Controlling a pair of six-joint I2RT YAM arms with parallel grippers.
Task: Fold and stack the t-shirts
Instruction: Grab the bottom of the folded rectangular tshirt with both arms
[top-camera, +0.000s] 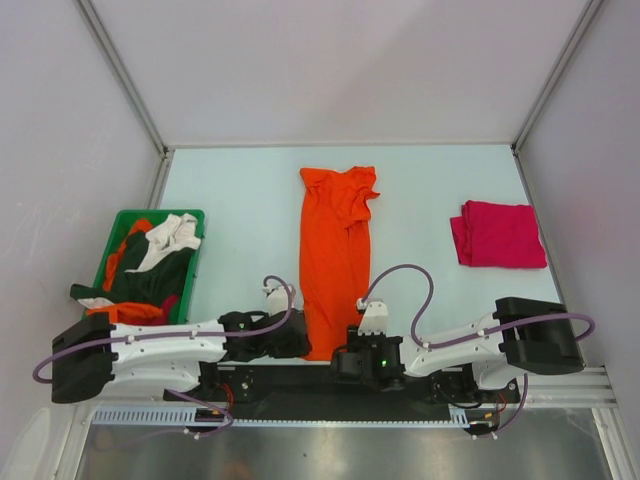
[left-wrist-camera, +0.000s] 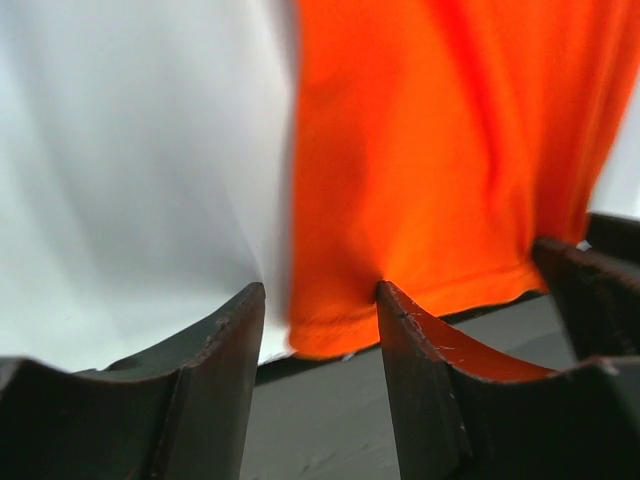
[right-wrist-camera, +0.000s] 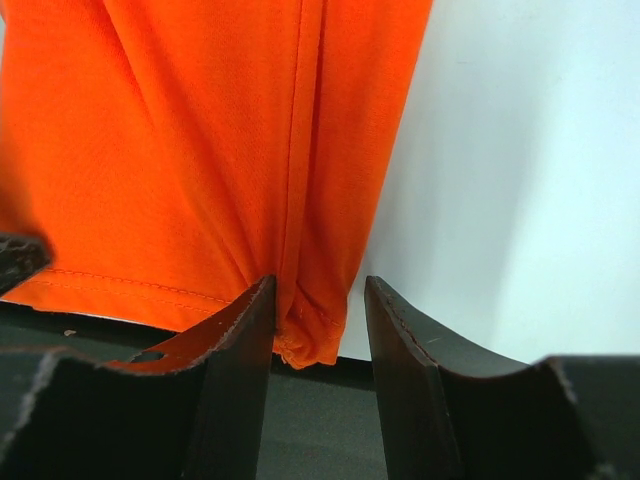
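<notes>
Down the middle of the table (top-camera: 240, 200): bright orange t-shirt (top-camera: 335, 255), folded lengthwise into a long strip, hem right at the near edge. Left hand (left-wrist-camera: 318, 300) sitting at the hem's left corner, fingers apart, cloth poking in between, not pinched. Same deal for the right hand (right-wrist-camera: 318, 290) at the right corner, fingers apart around the bunched hem. Over by the right edge, magenta-red t-shirt (top-camera: 498, 234) folded into a neat square. At the left edge, green bin (top-camera: 130, 213) stuffed with a pile of more t-shirts (top-camera: 150, 270), dark green, cream and orange.
</notes>
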